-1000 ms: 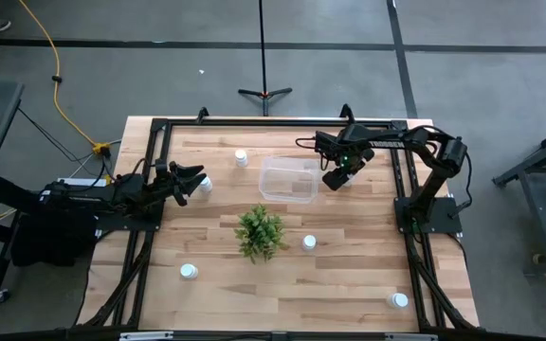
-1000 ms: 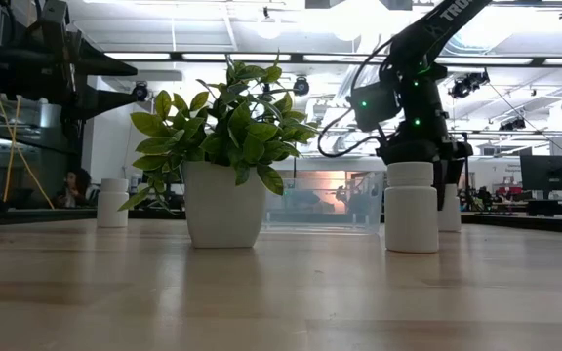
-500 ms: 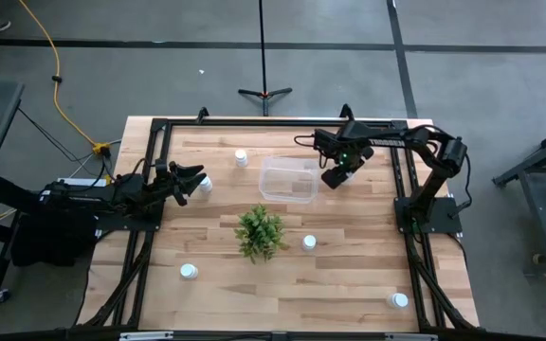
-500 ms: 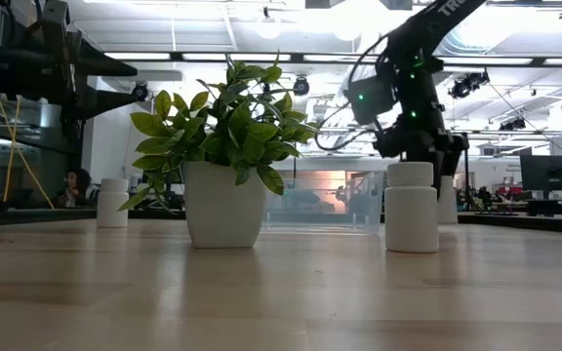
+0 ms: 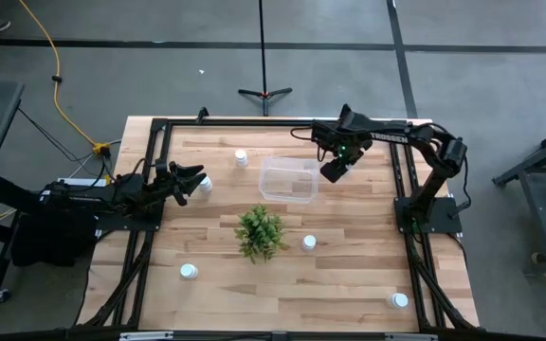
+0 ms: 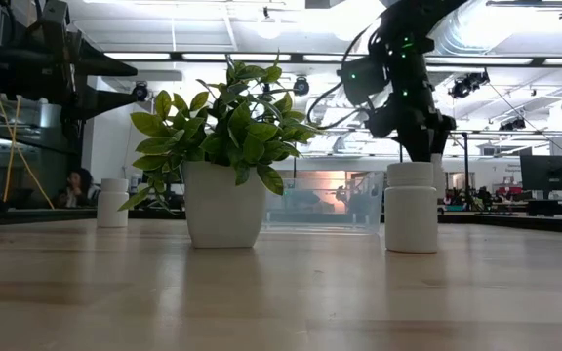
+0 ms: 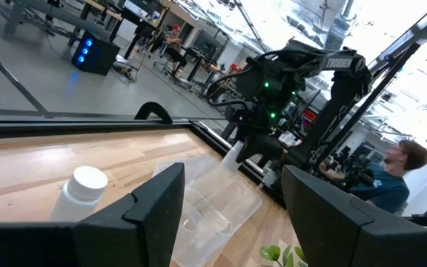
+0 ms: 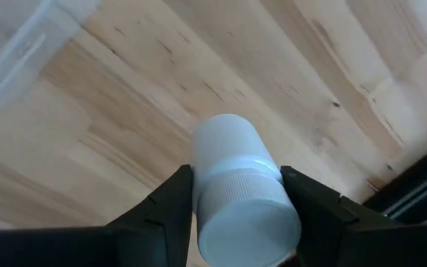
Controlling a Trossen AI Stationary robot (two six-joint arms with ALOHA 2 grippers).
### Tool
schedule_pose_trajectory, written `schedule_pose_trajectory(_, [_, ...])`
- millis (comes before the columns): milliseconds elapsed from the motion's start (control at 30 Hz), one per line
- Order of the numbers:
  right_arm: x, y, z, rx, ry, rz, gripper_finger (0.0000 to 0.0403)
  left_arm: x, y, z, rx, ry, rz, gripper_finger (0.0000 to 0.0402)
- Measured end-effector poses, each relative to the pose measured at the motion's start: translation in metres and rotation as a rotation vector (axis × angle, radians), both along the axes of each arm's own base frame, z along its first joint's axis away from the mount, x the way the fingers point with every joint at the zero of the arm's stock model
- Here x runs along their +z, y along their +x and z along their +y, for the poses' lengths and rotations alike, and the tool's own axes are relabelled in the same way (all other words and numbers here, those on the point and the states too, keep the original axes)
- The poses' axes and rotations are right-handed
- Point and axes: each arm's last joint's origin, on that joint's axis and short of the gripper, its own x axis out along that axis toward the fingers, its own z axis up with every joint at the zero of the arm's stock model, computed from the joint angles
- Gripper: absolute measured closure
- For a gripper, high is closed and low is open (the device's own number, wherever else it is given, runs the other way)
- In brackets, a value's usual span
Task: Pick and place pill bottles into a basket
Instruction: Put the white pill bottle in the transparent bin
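The right hand (image 8: pixel 236 215) clamps a small white capped pill bottle (image 8: pixel 239 189) above the bench (image 5: pixel 349 275), at the clear basket's (image 5: pixel 287 179) 3 o'clock. The left hand (image 5: pixel 192 180) waits with fingers apart.

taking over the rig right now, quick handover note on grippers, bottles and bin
Right gripper: shut on a pill bottle, lifted off the table beside the right end of the clear bin.
Left gripper: open, holding nothing, waiting at the table's left edge with a second bottle just ahead of it.
Other bottles on the table: one left of the bin's back left corner, one right of the plant, one front left, one front right.
Done: no bottle shows in the bin.
Left: drop the held bottle in, then fetch the other five.
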Motion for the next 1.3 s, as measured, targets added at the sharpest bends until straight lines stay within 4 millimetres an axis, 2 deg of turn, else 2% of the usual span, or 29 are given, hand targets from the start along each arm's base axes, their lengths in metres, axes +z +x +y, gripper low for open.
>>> schedule_pose_trajectory(200, [0.012,-0.009,0.007,0.040,0.019,-0.072,0.0237,0.000,0.000,0.000,0.000,0.000,0.000,0.0140])
schedule_pose_trajectory(433, [0.040,-0.029,0.017,0.062,-0.054,-0.242,0.0236,-0.002,0.000,0.000,0.006,0.000,0.019,0.0140])
schedule_pose_trajectory(600, [0.047,-0.045,0.026,0.028,-0.077,-0.304,0.0237,-0.002,0.000,0.001,0.020,-0.001,0.019,0.0140])
schedule_pose_trajectory(767, [0.045,-0.064,0.037,0.018,-0.092,-0.329,0.0237,-0.002,0.000,0.001,0.023,-0.001,0.020,0.0140])
schedule_pose_trajectory(1100, [0.026,-0.112,0.063,-0.082,-0.122,-0.403,0.0237,-0.002,0.000,0.001,0.026,-0.001,0.024,0.0140])
schedule_pose_trajectory(1300, [0.013,-0.129,0.072,-0.122,-0.155,-0.492,0.0237,-0.002,0.000,0.001,0.027,-0.001,0.024,0.0140])
